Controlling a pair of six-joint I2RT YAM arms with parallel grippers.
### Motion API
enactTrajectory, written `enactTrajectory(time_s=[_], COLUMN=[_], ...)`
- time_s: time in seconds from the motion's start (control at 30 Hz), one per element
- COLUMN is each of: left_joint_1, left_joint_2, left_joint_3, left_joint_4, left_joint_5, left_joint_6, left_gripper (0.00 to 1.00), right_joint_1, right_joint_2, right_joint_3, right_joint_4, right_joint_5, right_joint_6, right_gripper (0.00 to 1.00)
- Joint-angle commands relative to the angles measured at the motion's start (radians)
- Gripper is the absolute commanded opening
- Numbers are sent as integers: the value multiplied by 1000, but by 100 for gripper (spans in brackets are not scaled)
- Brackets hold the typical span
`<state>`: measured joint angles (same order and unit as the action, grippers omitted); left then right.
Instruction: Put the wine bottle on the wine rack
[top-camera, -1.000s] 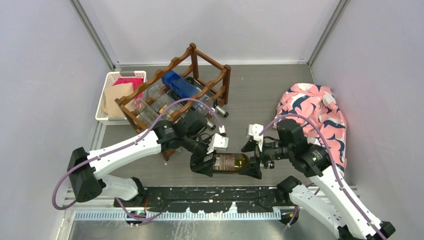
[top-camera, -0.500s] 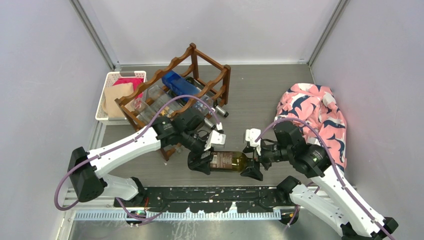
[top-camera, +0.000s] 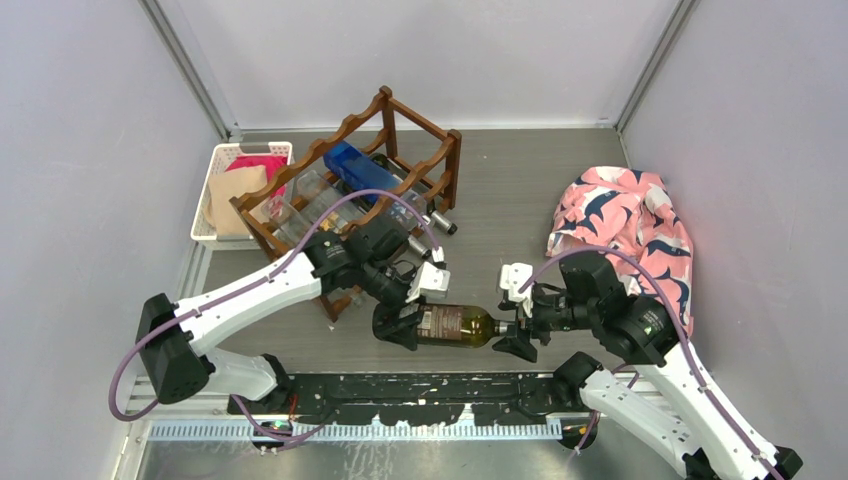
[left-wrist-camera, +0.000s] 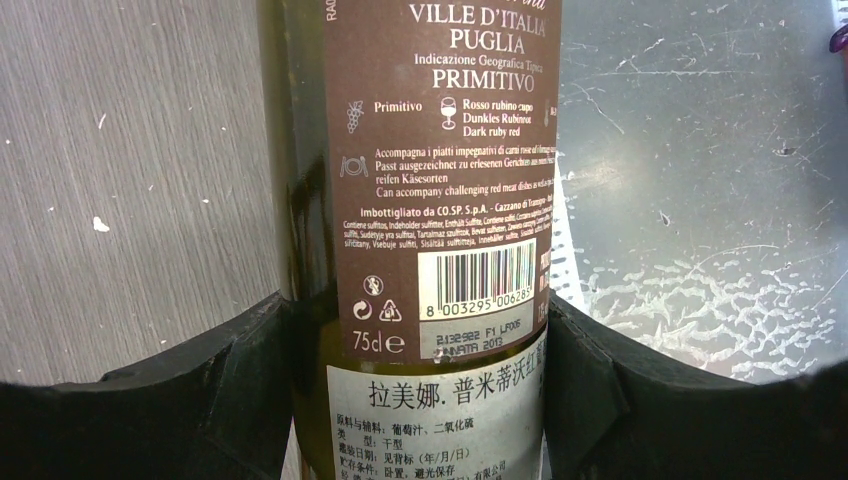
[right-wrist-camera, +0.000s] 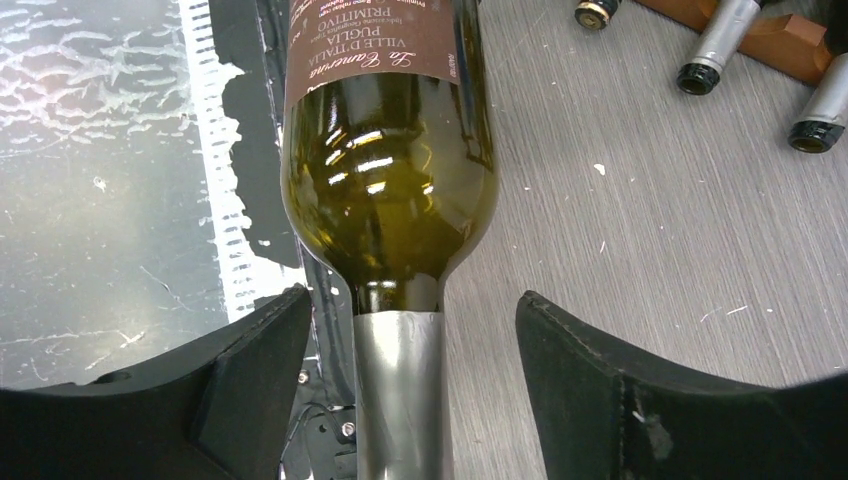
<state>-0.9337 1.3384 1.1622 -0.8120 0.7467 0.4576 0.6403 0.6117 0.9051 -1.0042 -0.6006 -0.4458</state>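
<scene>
The wine bottle (top-camera: 455, 325) is dark green with a brown label and lies level just above the table's near edge. My left gripper (top-camera: 408, 312) is shut on its lower body, and in the left wrist view both black fingers (left-wrist-camera: 240, 390) press against the glass (left-wrist-camera: 440, 200). My right gripper (top-camera: 517, 315) is open around the silver-capped neck. In the right wrist view the bottle (right-wrist-camera: 390, 180) points toward the camera, and a gap shows on each side between the neck and the pads (right-wrist-camera: 255, 360). The dark wooden wine rack (top-camera: 418, 118) stands at the back left.
The rack holds a blue bottle (top-camera: 360, 170) and clear bottles, whose capped necks (right-wrist-camera: 715, 45) stick out at its base. A white basket (top-camera: 215, 180) with cloths sits left of the rack. A pink and navy patterned cloth (top-camera: 625, 225) lies on the right. A black rail (top-camera: 430, 390) runs along the near edge.
My right gripper has slid right along the bottle, from its shoulder to its neck, and its jaws have narrowed. The left gripper and the bottle have shifted slightly left.
</scene>
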Motion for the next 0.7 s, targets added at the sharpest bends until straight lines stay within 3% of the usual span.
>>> enactTrajectory(time_s=[0.0,0.1,0.3,0.33,0.4,0.47,0.63,0.67], left_joint_1=[6,6,6,6,6,6,6,6], left_joint_2=[-10,-8,-3,-3,0,2,13,16], left_joint_3=[82,86,92,93,98,101,115,120], left_joint_4=[26,25,16,14,6,-1,-16,-20], left_joint_5=[93,100,102,102,101,100,108,110], left_joint_6=[24,25,38,40,46,52,64,65], left_gripper=[0,0,0,0,0,0,0,0], right_joint_1=[7,9,21,23,25,29,49,55], right_joint_2=[9,18,30,28,26,21,36,41], right_joint_3=[11,6,3,2,0,1,0,1], right_joint_4=[29,46,50,49,40,22,9,8], right_joint_5=[-18,-27,-22,-16,-1,10,23,28], right_joint_6=[6,14,20,19,13,-3,-19,-23], right_gripper=[77,69,38,38,52,57,54,50])
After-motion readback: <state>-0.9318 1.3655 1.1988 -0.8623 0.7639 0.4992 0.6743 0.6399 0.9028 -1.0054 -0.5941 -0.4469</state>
